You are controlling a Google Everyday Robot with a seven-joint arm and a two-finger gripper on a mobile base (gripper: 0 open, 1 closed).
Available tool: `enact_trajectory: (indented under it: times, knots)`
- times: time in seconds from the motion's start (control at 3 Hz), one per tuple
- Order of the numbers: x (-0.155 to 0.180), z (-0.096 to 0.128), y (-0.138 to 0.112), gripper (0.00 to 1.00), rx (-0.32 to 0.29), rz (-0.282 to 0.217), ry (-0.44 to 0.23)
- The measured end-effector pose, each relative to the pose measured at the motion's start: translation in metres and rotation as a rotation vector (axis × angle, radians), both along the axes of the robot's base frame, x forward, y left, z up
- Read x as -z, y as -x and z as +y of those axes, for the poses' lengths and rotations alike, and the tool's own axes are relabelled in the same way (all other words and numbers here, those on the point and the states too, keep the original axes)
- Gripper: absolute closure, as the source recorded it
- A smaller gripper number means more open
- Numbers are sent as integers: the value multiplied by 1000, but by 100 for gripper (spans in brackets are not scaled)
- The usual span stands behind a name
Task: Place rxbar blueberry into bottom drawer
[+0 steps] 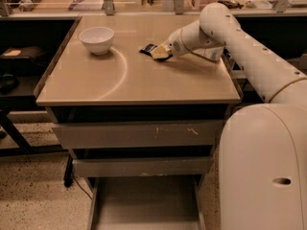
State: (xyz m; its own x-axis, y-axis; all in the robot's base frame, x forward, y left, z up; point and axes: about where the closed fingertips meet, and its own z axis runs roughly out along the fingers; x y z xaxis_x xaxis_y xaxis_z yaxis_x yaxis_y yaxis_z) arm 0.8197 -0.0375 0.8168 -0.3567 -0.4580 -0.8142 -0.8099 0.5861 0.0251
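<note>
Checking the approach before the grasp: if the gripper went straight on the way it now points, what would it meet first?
The rxbar blueberry, lying on the tabletop directly in front of the gripper. They may already touch; depth is unclear.

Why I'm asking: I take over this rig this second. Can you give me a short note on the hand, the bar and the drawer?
Hand: low over the tabletop toward its back right, right at the rxbar blueberry. I cannot tell whether it has a grip on it.
Rxbar blueberry: lying on the tabletop, to the right of the white bowl, not lifted.
Bottom drawer: pulled open under the two upper drawers; the bar is not in it.
Done: drawer open, hand brought to the bar.
Left: secure the bar, lift it, carry it down to the front and release it in the bottom drawer.
</note>
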Motion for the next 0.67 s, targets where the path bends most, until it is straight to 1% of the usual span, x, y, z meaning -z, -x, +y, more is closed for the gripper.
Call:
enact_trajectory:
  times: [0.33, 0.67]
  knots:
    - [0, 0, 0, 100, 0, 0, 0]
    - [-9, 5, 16, 100, -31, -20, -53]
